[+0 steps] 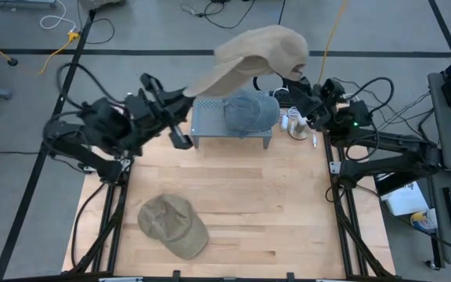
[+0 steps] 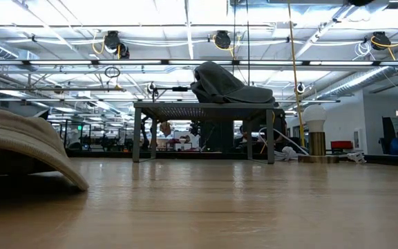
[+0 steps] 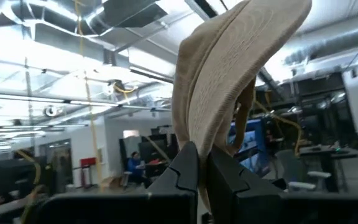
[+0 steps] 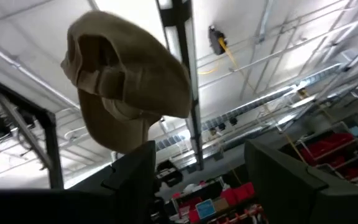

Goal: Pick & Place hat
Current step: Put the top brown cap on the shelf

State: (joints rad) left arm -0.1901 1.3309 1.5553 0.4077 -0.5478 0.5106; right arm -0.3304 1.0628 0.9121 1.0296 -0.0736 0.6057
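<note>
Hat: a tan cap [image 1: 261,51] held in the air, upper centre of the high view, above a grey cap [image 1: 250,112] already on the small metal stand [image 1: 210,117].
High view: left gripper [image 1: 188,92] pinches the tan brim; right gripper [image 1: 297,78] sits beside the crown, upper right. A third, khaki cap [image 1: 172,225] lies on the table [image 1: 288,219], lower left, likely still to place.
Low view: grey cap [image 2: 228,87] atop the stand [image 2: 206,108], centre.
Left wrist view: fingers [image 3: 185,168] closed tight on the brim [image 3: 229,81].
Right wrist view: fingers [image 4: 135,171] spread wide, gripping nothing; the tan cap [image 4: 129,81] hangs in front of them.
</note>
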